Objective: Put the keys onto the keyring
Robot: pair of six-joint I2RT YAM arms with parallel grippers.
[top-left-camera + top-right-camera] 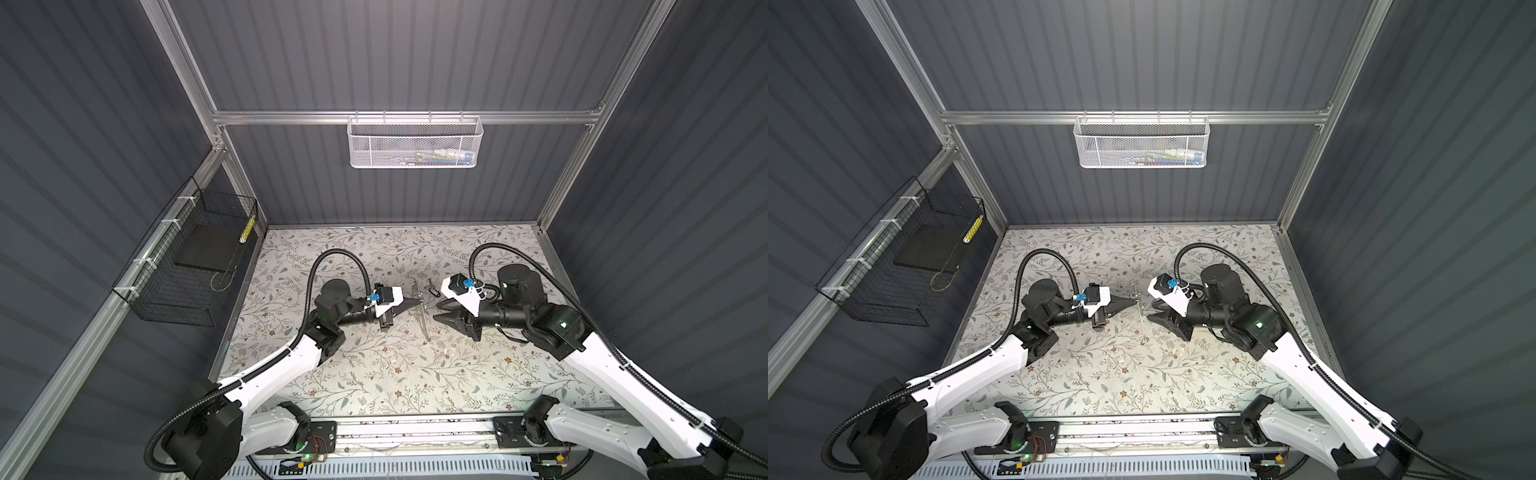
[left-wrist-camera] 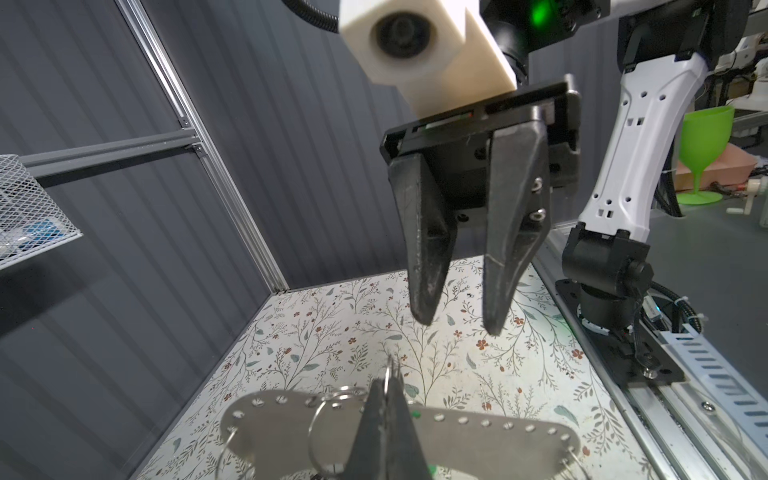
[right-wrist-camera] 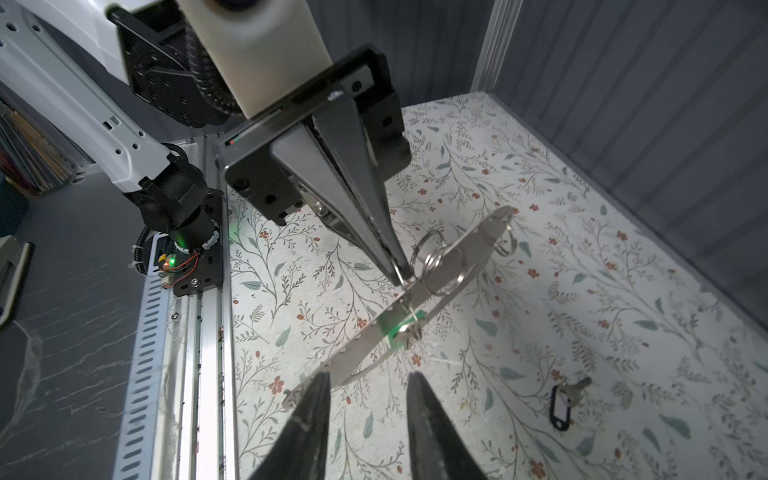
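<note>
My left gripper (image 3: 400, 277) is shut, its tips pinching the thin metal ring of the keyring (image 3: 409, 309). The green tag (image 3: 392, 328) hangs just below the tips against a long metal plate (image 3: 461, 253) with a row of holes. That plate carries several other rings and is tilted above the table. In both top views it shows edge-on (image 1: 422, 316) between the two grippers. My right gripper (image 3: 369, 378) stands open and empty just short of the plate's lower end. A silver key (image 3: 579, 384) lies on the table.
The key is joined to a black tag (image 3: 561, 409) on the floral table (image 1: 374, 374), behind the right gripper. A white mesh basket (image 1: 415, 141) hangs on the back wall. A black wire basket (image 1: 187, 266) is fixed to the left wall.
</note>
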